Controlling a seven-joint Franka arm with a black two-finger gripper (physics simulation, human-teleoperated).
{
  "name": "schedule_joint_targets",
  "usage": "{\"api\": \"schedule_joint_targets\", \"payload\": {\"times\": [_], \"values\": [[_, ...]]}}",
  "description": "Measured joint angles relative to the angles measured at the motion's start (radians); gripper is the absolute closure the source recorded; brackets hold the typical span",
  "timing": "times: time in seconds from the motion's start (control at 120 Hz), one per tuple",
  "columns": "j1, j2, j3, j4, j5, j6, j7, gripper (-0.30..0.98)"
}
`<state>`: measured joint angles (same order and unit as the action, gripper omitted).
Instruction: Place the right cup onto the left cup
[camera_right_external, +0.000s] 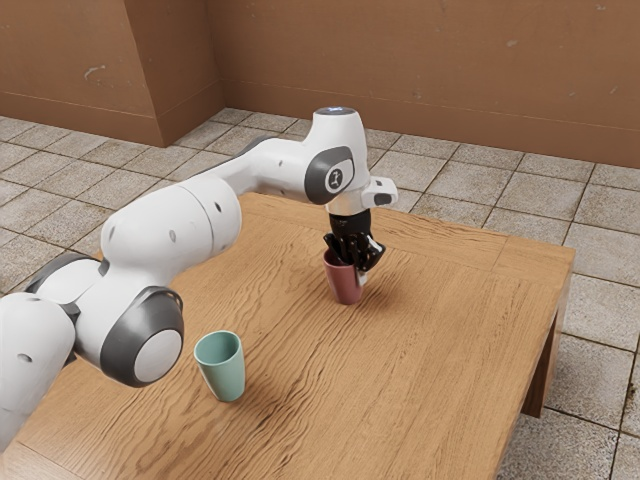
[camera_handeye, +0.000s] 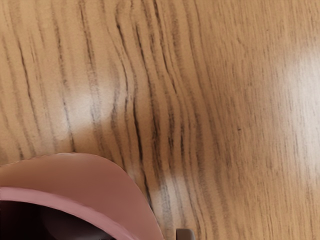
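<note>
at rim (camera_handeye: 50, 199) of pink cup (camera_right_external: 346, 288), claw (camera_right_external: 350, 262), teal cup (camera_right_external: 225, 376) well apart

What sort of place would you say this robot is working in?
Perhaps a bare, patio-like room, rendered in simulation: stone-like floor tiles, plain brown walls and a wooden table.

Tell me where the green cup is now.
The green cup stands upright on the table, toward the exterior view's left and nearer that camera than the pink cup.
</note>
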<state>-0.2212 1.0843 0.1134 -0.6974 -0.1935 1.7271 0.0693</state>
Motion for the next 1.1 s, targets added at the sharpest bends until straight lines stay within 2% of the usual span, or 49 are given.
{"api": "schedule_joint_targets", "payload": {"times": [0.233,0.458,0.625,0.883,0.992,1.1], "values": [[-0.001,-0.009,0.004,0.000,0.004,-0.010,-0.003,0.77],[-0.004,-0.132,0.002,-0.111,0.018,-0.023,-0.010,0.78],[-0.040,-0.396,-0.002,-0.435,0.068,-0.015,-0.029,0.78],[-0.072,-0.840,-0.002,-0.984,0.206,0.079,-0.085,0.78],[-0.066,-0.970,-0.002,-1.176,0.239,0.148,-0.118,0.78],[-0.054,-1.027,-0.001,-1.289,0.253,0.215,-0.150,0.78]]}}
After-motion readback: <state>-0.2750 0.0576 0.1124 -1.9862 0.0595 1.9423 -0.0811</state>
